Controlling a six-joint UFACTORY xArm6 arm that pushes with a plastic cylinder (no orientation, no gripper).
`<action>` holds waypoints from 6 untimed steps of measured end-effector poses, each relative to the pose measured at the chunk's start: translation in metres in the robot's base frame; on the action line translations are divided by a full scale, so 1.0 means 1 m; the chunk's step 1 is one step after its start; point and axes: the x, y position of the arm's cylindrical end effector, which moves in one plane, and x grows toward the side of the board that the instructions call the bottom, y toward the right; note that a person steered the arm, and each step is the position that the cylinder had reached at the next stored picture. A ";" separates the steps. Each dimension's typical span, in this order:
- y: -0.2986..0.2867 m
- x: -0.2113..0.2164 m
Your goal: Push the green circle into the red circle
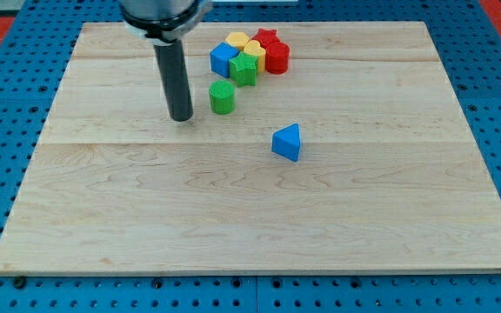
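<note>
The green circle (222, 96) stands alone on the wooden board (259, 217), towards the view's top centre. The red circle (277, 58) sits up and to the right of it, at the right end of a tight cluster of blocks. My tip (181, 116) rests on the board just left of the green circle, a small gap apart from it. A green star (244, 69) lies between the green circle and the red circle.
The cluster at the view's top holds a blue cube (223, 59), a yellow block (237, 40), a yellow heart (254, 49) and a red star (267, 37). A blue triangle (288, 142) lies alone below and right of the green circle.
</note>
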 end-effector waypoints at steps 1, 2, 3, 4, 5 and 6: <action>0.031 -0.027; 0.094 -0.048; 0.103 -0.047; 0.090 -0.033; 0.097 -0.025; 0.122 -0.026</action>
